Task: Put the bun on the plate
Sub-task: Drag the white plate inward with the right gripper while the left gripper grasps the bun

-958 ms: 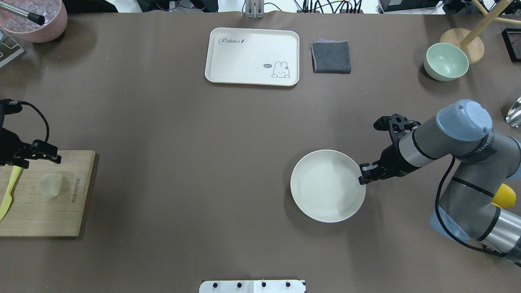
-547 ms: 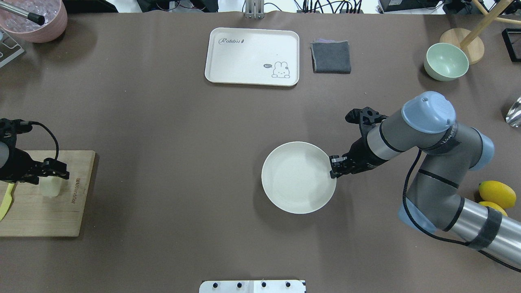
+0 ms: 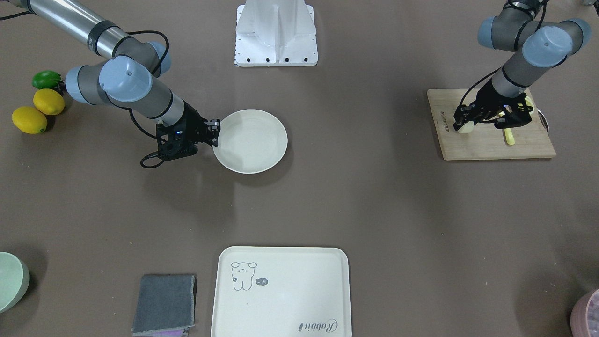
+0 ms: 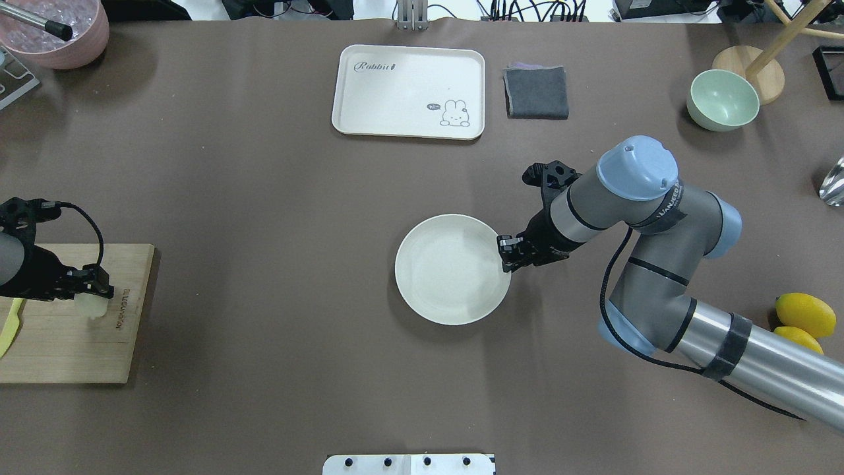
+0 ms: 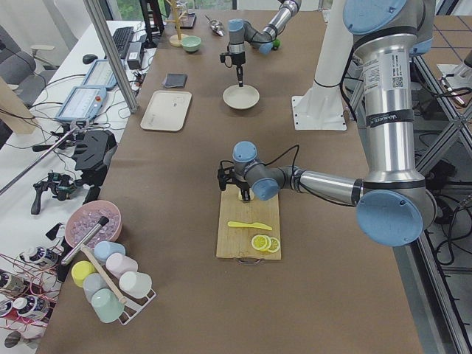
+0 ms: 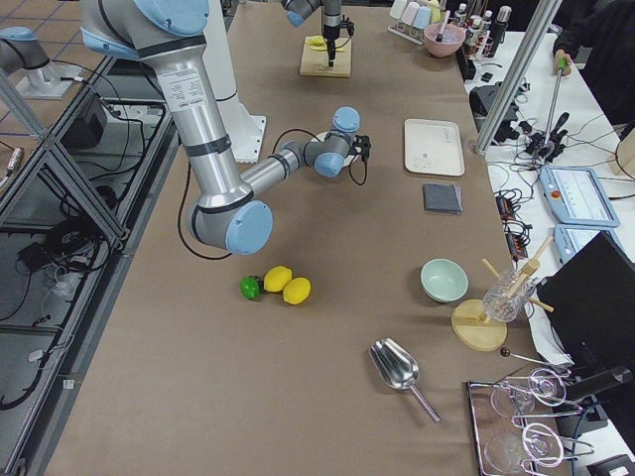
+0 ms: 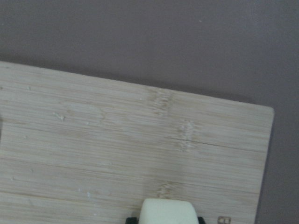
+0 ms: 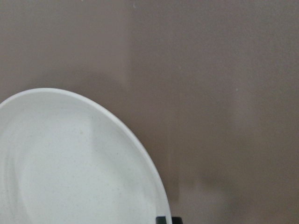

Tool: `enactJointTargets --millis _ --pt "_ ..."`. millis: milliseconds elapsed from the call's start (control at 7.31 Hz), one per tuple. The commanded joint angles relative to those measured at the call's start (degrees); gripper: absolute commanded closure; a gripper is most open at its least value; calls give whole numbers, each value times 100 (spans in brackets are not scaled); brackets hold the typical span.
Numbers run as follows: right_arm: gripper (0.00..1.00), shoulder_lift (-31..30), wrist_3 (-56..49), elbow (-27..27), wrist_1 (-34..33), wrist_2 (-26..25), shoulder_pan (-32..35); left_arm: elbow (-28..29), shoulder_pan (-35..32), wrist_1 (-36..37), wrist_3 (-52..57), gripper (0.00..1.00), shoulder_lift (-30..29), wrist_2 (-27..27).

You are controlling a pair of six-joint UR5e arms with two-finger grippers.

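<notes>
Cream-white and smooth, the small loaf-shaped bun (image 4: 92, 306) is about to be clamped across its narrow sides by the left gripper (image 4: 92, 294), over the end of the pale bamboo cutting board (image 4: 66, 356) that faces the counter's middle. The board lies at the counter's left edge. From these views I cannot tell whether the bun has left the wood or rests on it.

It looks light and probably a little yielding, so a modest squeeze should carry it. A hard one might dent it, and the sleek skin could let it slide out. A hold at the middle of its length seems the sensible one: it balances the block and leaves its underside free for setting down.

The round off-white shallow plate (image 4: 452, 269) lies near the counter's middle, well apart from the bun. The right gripper (image 4: 506, 253) is closed on the rim on the plate's right side. The plate looks stiff and hard — likely to skate on a push, so that pinch should steady it.

The matte brown counter (image 4: 264, 198) is flat, and only plain brown sheet lies between board and plate. A yellow-green plastic knife (image 4: 6, 330) lies on the board beside the gripper. The cream rectangular tray (image 4: 409, 91), a folded grey cloth (image 4: 536, 92) and a pale green bowl (image 4: 722, 100) sit toward the far edge — away from that stretch.
</notes>
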Motion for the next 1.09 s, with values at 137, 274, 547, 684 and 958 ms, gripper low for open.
enactJointTargets --millis 137,274,547,684,958 --pt "100 347 94 -308 8 -53 -1 -187 3 20 -35 70 -48 -41" --pt "100 426 94 -378 8 -53 -1 -258 3 55 -288 70 -301 -41" --pt "100 470 103 -379 8 -62 -36 -258 178 709 -1095 69 -1474 -23" --pt "100 488 120 -379 8 -62 -62 -232 336 1280 -1464 69 -2195 20" --pt "46 497 261 -370 35 -114 -141 -206 722 2362 -2177 68 -3358 325"
